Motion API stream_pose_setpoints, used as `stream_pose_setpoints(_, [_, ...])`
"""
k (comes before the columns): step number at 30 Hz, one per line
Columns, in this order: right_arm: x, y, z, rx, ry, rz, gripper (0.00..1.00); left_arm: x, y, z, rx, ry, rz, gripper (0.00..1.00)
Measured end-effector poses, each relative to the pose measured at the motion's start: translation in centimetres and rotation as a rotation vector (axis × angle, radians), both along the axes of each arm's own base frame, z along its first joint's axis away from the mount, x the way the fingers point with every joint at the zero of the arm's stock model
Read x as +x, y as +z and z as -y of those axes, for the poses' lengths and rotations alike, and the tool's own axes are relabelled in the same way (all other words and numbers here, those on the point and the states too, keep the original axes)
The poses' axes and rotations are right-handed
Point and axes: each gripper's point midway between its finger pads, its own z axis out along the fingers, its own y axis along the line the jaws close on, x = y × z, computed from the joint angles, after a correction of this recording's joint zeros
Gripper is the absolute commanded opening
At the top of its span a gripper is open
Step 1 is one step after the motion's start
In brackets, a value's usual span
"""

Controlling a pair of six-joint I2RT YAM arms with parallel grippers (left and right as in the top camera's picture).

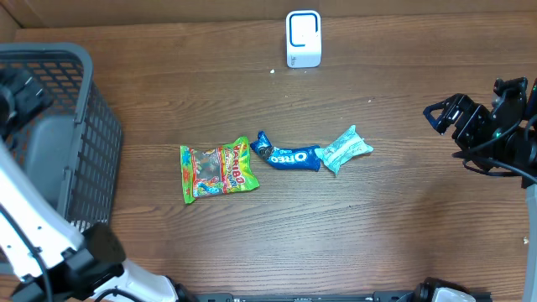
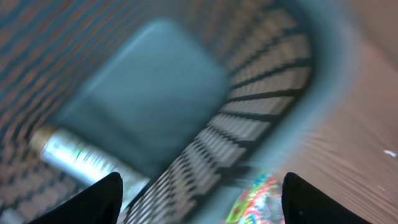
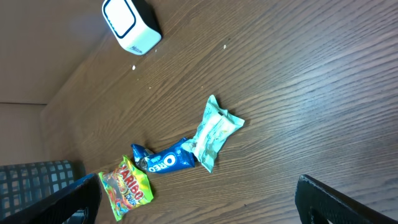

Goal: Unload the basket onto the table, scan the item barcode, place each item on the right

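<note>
While L gripper (image 2: 200,200) over basket (image 1: 60,57), snack pkts (image 1: 289,157) mid-table, scanner (image 1: 303,39) beyond.

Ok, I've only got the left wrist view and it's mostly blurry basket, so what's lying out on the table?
Observer: Three snacks lie in a row on the table: a Haribo bag, an Oreo pack and a pale green packet.
Operator: Where's the scanner from there?
Observer: The white scanner stands alone near the far edge, beyond the Oreo pack.
Operator: And the right arm?
Observer: The right gripper hangs open at the table's right side, holding nothing.
</note>
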Motion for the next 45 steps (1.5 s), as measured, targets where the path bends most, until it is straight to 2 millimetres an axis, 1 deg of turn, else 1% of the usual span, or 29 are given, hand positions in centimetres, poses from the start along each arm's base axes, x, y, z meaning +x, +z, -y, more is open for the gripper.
stream_pose_setpoints(2, [0.0,0.0,0.0,0.000,0.000,0.001,1.00,-1.6,-2.0,-2.5,-0.035,0.096,-0.042,0.73])
stream_pose_setpoints(4, [0.0,0.0,0.0,-0.001,0.001,0.002,1.00,-2.6,-3.8,-4.0,-0.067,0.152,-0.071,0.73])
stream_pose_setpoints(6, [0.1,0.1,0.0,-0.005,0.004,0.009,1.00,-3.7,-6.1,-5.2,-0.115,0.205,-0.108,0.72])
stream_pose_setpoints(7, [0.2,0.1,0.0,-0.007,0.006,0.011,1.00,-4.2,-7.2,-5.5,-0.142,0.226,-0.129,0.71])
stream_pose_setpoints(10, [0.2,0.1,0.0,-0.009,0.009,0.012,1.00,-5.3,-10.4,-5.4,-0.211,0.255,-0.193,0.70])
stream_pose_setpoints(12, [0.2,0.1,0.0,-0.010,0.010,0.013,1.00,-5.8,-12.6,-4.9,-0.256,0.278,-0.241,0.69])
stream_pose_setpoints(16, [0.2,0.1,0.0,-0.011,0.011,0.014,1.00,-7.0,-16.1,-4.4,-0.300,0.360,-0.316,0.69])
stream_pose_setpoints(20, [0.2,0.1,0.0,-0.012,0.012,0.015,1.00,-8.2,-19.0,-4.8,-0.287,0.479,-0.370,0.69])
stream_pose_setpoints(23, [0.2,0.1,0.1,-0.013,0.013,0.015,1.00,-9.9,-21.0,-4.9,-0.264,0.606,-0.424,0.69])
stream_pose_setpoints(26, [0.2,0.1,0.0,-0.014,0.014,0.015,1.00,-12.0,-22.4,-4.8,-0.229,0.746,-0.491,0.70])
stream_pose_setpoints(28, [0.2,0.1,0.0,-0.014,0.015,0.015,1.00,-13.3,-23.0,-4.8,-0.194,0.829,-0.529,0.71])
stream_pose_setpoints(30, [0.2,0.1,0.1,-0.014,0.014,0.015,1.00,-14.4,-23.4,-4.8,-0.156,0.895,-0.559,0.71])
stream_pose_setpoints(33, [0.2,0.1,0.0,-0.014,0.014,0.016,1.00,-15.6,-23.5,-5.2,-0.097,0.964,-0.584,0.71])
stream_pose_setpoints(39, [0.1,0.1,0.0,-0.013,0.014,0.012,1.00,-16.3,-23.1,-6.1,-0.015,1.017,-0.586,0.75])
stream_pose_setpoints(41, [0.0,0.0,0.0,-0.011,0.015,0.006,1.00,-16.4,-23.1,-6.3,-0.002,1.022,-0.586,0.81])
stream_pose_setpoints(42, [0.0,0.0,0.0,-0.011,0.014,0.005,1.00,-16.5,-23.1,-6.3,0.001,1.022,-0.587,0.82])
stream_pose_setpoints(43, [-0.1,0.0,0.0,-0.011,0.015,0.004,1.00,-16.3,-23.3,-6.5,0.008,1.028,-0.574,0.84])
stream_pose_setpoints(45, [-0.1,-0.1,0.0,-0.010,0.015,0.002,1.00,-16.3,-23.8,-6.7,0.015,1.034,-0.563,0.85])
